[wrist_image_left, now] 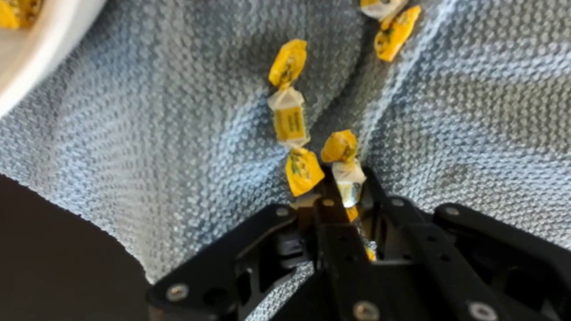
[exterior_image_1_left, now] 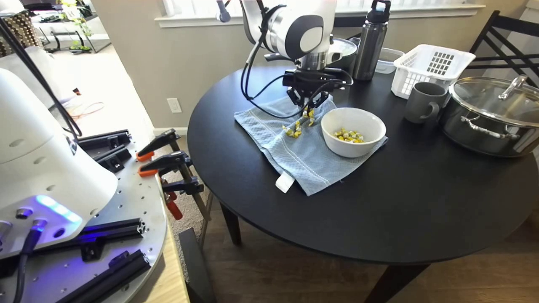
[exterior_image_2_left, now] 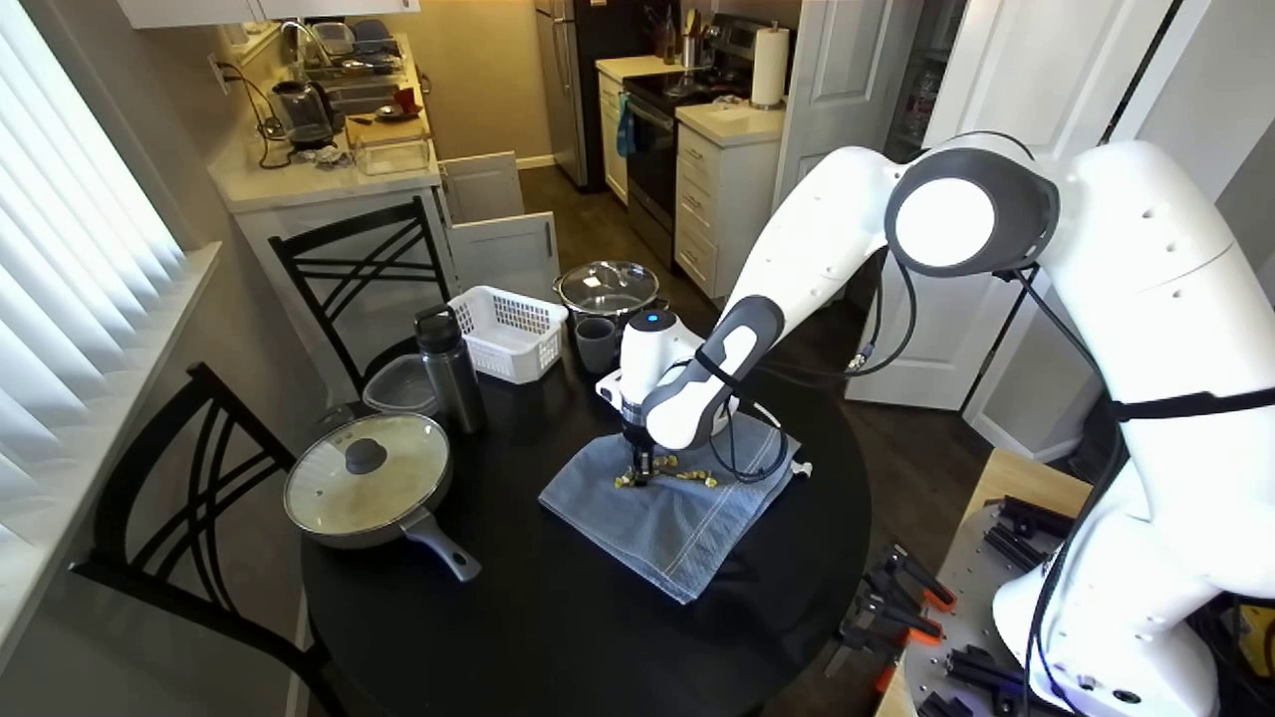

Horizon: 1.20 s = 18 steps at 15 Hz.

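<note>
While the white bowl stood at far left in the wrist view, a loose yellow-wrapped candy lay right of it on the blue towel, its lower twist crowding the gripper and perhaps liable to snag. Farther right of the bowl, the narrow jaws pinched a wrapped sweet by its pale middle. It was probably light, firm-cored, slick-wrapped; the limp twists looked a poorer hold. Farthest right of the bowl rested a third candy.
</note>
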Each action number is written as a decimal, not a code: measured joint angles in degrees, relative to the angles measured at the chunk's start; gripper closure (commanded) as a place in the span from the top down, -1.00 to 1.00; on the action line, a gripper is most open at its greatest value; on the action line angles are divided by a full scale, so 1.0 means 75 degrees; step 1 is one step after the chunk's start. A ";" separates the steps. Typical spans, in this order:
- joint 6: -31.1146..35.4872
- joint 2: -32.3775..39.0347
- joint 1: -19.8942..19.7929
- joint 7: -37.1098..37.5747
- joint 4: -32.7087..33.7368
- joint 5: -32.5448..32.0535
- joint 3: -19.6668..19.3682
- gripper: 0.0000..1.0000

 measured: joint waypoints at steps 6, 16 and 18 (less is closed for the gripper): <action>0.0032 -0.0532 -0.0168 0.0000 -0.0240 0.0000 0.0225 -0.92; 0.0365 -0.2660 0.0122 0.0554 -0.1751 -0.0504 -0.0832 -0.92; 0.0455 -0.2890 0.0313 0.0913 -0.1928 -0.0927 -0.1350 -0.92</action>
